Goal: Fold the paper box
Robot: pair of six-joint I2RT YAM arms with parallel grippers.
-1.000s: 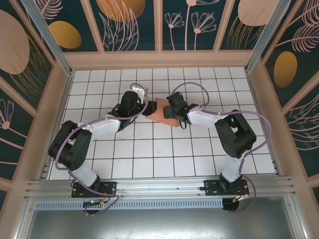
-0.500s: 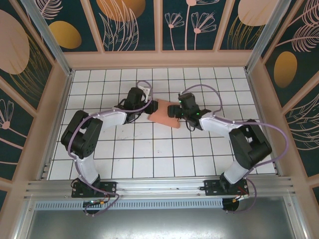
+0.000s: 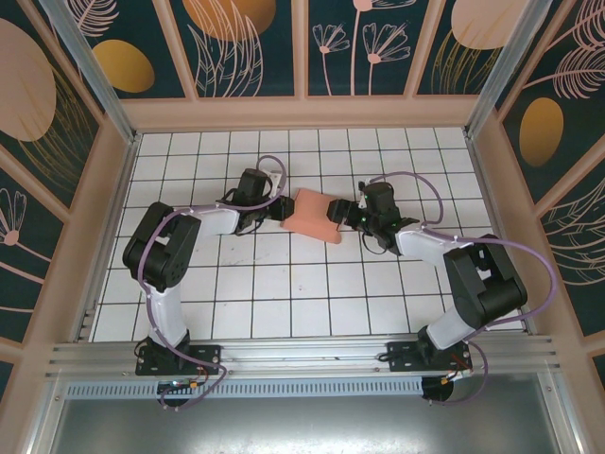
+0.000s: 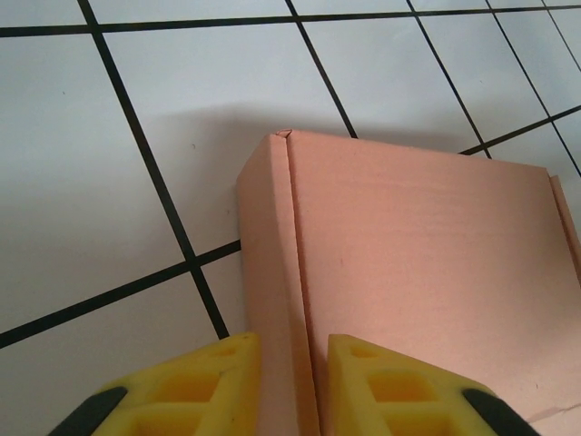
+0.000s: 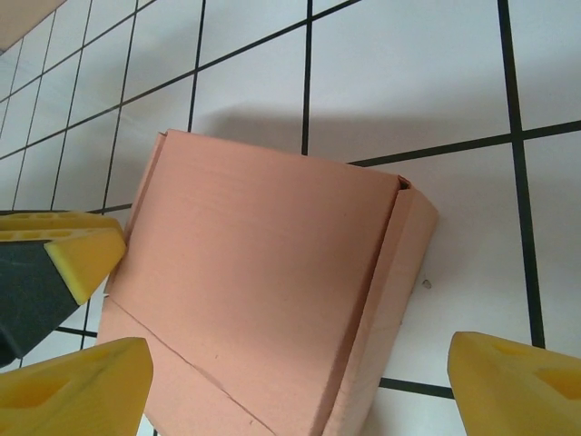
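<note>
Lying folded and flat near the middle of the tiled table (image 3: 284, 284), the pink paper box (image 3: 312, 217) between both arms. Left gripper (image 4: 292, 386) pinching the box's left side wall, yellow fingers (image 4: 195, 391) nearly closed on that edge. Right gripper (image 5: 300, 386) spread wide, straddling the box's right end, gripping nothing

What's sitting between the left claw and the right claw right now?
The paper box, folded up into a flat box, lies between the left claw and the right claw in the top external view. Nothing else sits in that stretch of white grid table.
</note>
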